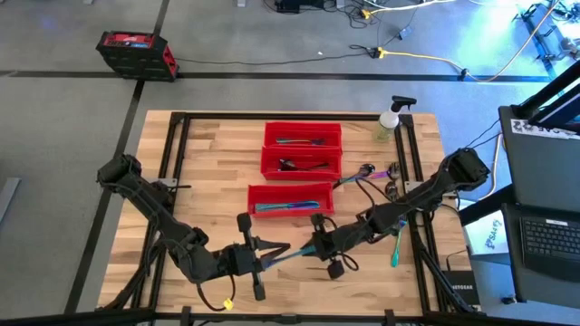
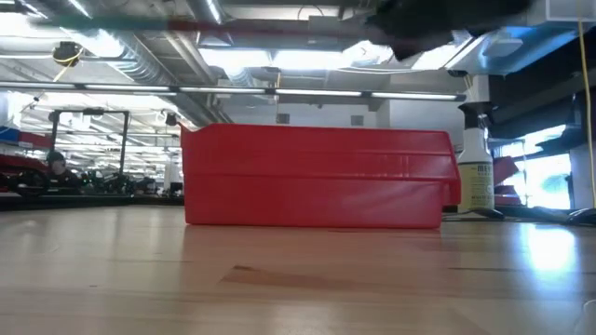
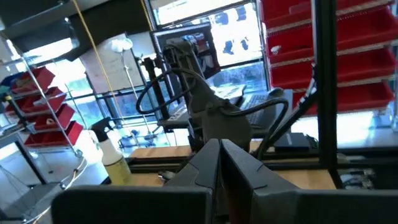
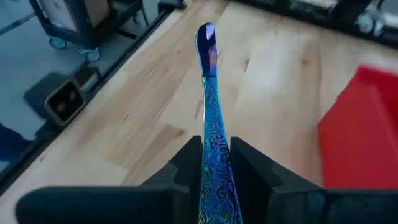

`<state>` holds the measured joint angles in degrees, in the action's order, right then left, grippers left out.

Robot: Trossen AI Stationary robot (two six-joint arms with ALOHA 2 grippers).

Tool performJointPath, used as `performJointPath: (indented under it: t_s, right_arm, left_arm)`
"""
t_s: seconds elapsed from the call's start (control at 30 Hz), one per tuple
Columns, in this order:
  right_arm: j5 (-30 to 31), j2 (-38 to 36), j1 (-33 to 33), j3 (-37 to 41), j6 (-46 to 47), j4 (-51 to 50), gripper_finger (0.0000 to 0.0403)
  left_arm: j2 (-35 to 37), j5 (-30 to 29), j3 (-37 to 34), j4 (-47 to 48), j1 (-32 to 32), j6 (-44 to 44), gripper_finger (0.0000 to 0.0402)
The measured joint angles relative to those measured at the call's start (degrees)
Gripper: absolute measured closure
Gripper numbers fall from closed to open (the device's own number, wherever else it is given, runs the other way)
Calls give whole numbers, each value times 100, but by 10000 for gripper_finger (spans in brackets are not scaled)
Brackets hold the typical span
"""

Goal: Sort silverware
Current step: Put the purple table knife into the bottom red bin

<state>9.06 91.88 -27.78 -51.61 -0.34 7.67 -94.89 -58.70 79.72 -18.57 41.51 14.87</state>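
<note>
My right hand [image 4: 214,163] was clamped on the patterned blue handle [image 4: 213,118] above the bench's [image 1: 217,163] front edge (stiff, light, slick metal, best pinched mid-handle). My left hand [image 1: 256,257] was closed, its tips well above the same piece.

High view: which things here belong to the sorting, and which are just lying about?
Job:
- iridescent utensil in right pincer
- loose silverware
- teal piece
- red bins

Lying about:
- spray bottle
- red-and-black case on floor
- laptop
</note>
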Motion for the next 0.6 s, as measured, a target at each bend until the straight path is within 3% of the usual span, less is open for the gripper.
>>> performJointPath:
  t_s: [0.23,0.4,0.6]
  right_arm:
    - [68,0,302,-553,-285,-838,348]
    - [94,-10,586,-758,-325,-1266,348]
    - [90,-130,872,-834,-440,-1405,347]
  left_arm:
    - [127,-38,-2,39,257,317,402]
    - [208,-452,-2,296,410,552,402]
    - [326,-612,-2,1084,466,100,402]
